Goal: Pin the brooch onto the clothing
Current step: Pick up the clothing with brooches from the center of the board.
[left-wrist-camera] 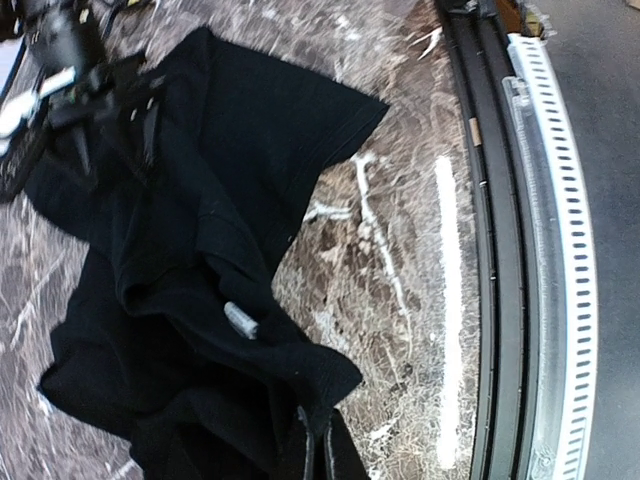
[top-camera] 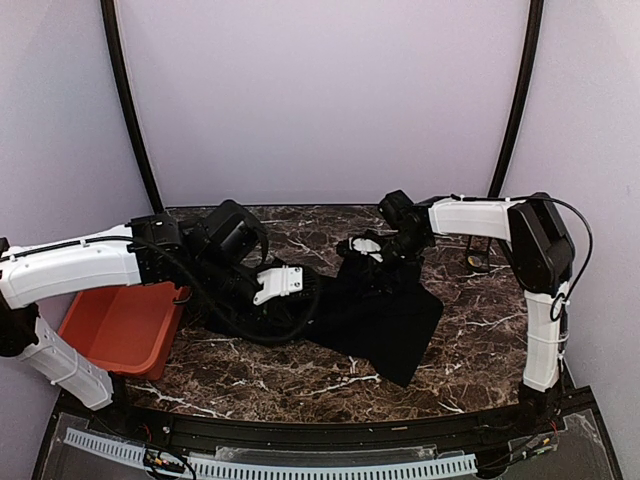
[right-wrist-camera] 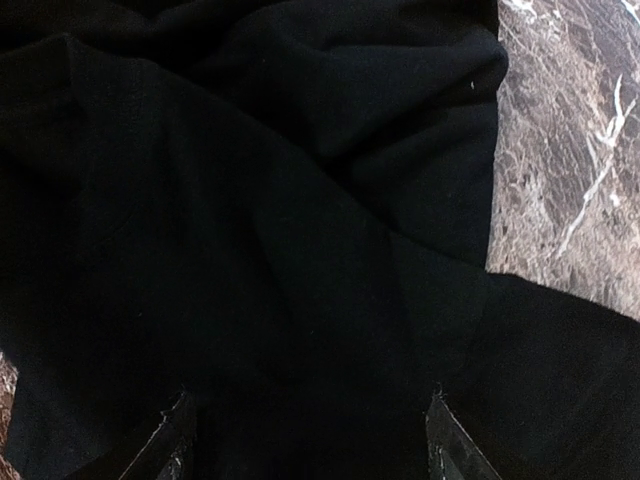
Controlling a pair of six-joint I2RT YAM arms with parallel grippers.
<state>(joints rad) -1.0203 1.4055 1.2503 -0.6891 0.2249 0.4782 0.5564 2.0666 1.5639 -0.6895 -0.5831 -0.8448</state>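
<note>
Left gripper (left-wrist-camera: 316,440) is clamped together, seemingly on a fold of the black T-shirt (top-camera: 385,310), which lies crumpled on the marble table (top-camera: 480,335) with a small grey piece (left-wrist-camera: 240,321), possibly the brooch, on it. Farther back, the right gripper (right-wrist-camera: 312,440) hovers over cloth with its fingers spread wide and empty. It should flatten that patch before pinning.

You are working in a robot lab cell, not a home or shop. Two white arms, left (top-camera: 70,265) and right (top-camera: 480,215), are bolted at the near edge of a marble-patterned tabletop (top-camera: 470,340). A plain lilac backdrop (top-camera: 320,100) encloses it on three sides, held by curved black poles (top-camera: 125,100). A slotted white cable duct (top-camera: 270,465) runs along the front rail, and a loose cable (top-camera: 580,240) loops off the right arm. A black shirt (top-camera: 390,310) and a red bin (top-camera: 125,325) sit as props.
</note>
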